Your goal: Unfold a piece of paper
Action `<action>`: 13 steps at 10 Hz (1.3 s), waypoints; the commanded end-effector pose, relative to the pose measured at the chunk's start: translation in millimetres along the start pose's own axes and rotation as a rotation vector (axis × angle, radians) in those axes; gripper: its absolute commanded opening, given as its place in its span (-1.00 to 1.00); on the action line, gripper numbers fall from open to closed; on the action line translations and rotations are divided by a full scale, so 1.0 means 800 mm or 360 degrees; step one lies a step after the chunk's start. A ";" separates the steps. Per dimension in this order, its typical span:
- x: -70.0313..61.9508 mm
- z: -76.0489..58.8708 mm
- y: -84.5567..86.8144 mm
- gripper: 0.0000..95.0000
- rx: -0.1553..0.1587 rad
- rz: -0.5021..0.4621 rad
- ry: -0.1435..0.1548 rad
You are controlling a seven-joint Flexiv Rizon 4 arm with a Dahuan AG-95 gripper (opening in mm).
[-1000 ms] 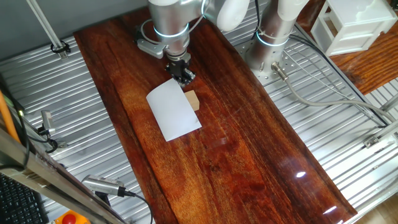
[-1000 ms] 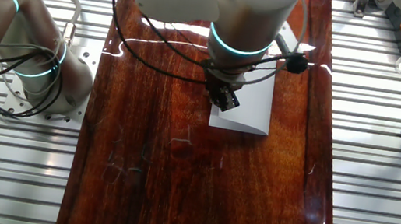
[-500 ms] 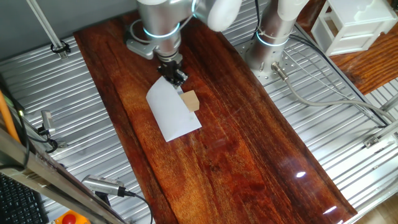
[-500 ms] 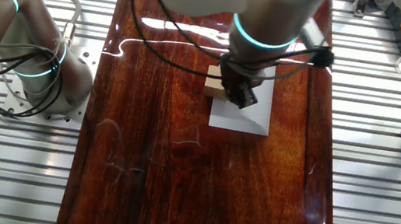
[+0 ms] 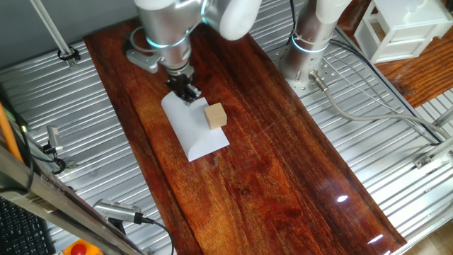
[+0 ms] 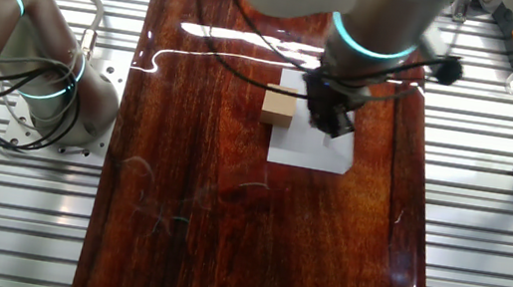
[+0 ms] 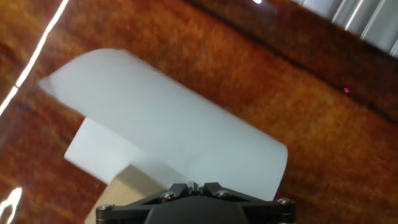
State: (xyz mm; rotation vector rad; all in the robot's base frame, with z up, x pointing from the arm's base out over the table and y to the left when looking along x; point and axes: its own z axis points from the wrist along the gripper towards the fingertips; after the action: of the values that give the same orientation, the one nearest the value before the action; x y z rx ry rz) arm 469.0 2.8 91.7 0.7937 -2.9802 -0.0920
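The thin white rectangular sheet of paper [image 5: 191, 127] curled smoothly on glossy red-brown wood, black gripper [image 5: 185, 91] clamped on its far flap; the tan wooden cube [image 5: 216, 116] now stood uncovered

One thin white rectangular sheet of paper [image 5: 190, 127] lies on one dark reddish wooden tabletop [image 5: 283, 177]; one small tan wooden cube [image 5: 216, 116] stands on the sheet; two silver-white robot arms show, one over the sheet [image 5: 166, 25], one mounted at the table's side [image 5: 311, 35]; one black two-finger gripper [image 5: 187, 92]; one white shelf-like box [image 5: 400, 25] in the corner.
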 end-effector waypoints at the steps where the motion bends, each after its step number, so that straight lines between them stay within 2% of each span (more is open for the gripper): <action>1: -0.002 -0.009 0.002 -1.00 0.0001 0.0005 0.0003; 3: -0.002 -0.009 0.002 -1.00 -0.0006 -0.0046 0.0001; 5: -0.002 -0.009 0.002 -1.00 -0.0004 -0.0078 0.0024; 8: -0.002 -0.009 0.002 -1.00 -0.0006 -0.0024 0.0041; 13: -0.004 -0.008 0.000 -1.00 0.0000 0.0021 0.0037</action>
State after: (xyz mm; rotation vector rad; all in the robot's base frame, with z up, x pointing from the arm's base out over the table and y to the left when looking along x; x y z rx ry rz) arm 471.6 3.4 98.4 0.7678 -2.9658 -0.0834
